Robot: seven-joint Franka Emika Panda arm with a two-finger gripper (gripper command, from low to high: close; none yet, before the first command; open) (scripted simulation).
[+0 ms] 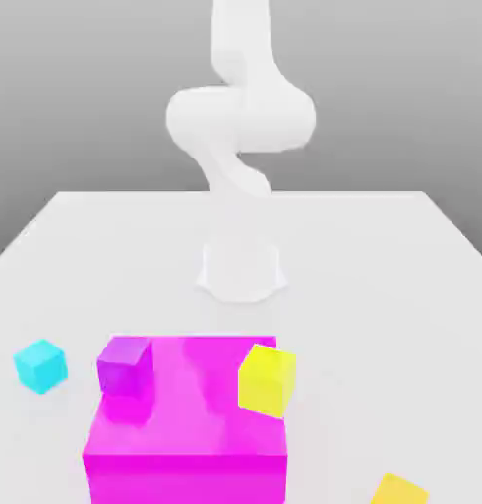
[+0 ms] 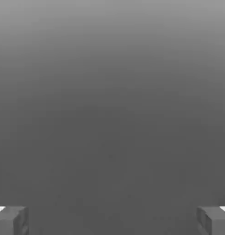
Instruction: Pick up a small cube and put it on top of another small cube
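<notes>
The small amber cube [image 1: 398, 489] lies on the white table at the front of the exterior view's right, partly cut off by the picture's edge. The small cyan cube [image 1: 40, 364] rests on the table at the exterior view's left, apart from the other blocks. In the hand view my gripper [image 2: 112, 220] is open: its two grey fingertips [image 2: 11, 220] stand far apart with nothing between them, against a plain grey background. The white arm [image 1: 240, 118] rises from its base [image 1: 242, 271] at the table's middle and leaves the picture at the top.
A big magenta block [image 1: 186, 433] stands at the front middle. A small purple cube [image 1: 125, 366] sits at its left back corner. A larger lemon-yellow cube [image 1: 267, 379] sits at its right back corner. The white table [image 1: 383, 266] reaches back past the base.
</notes>
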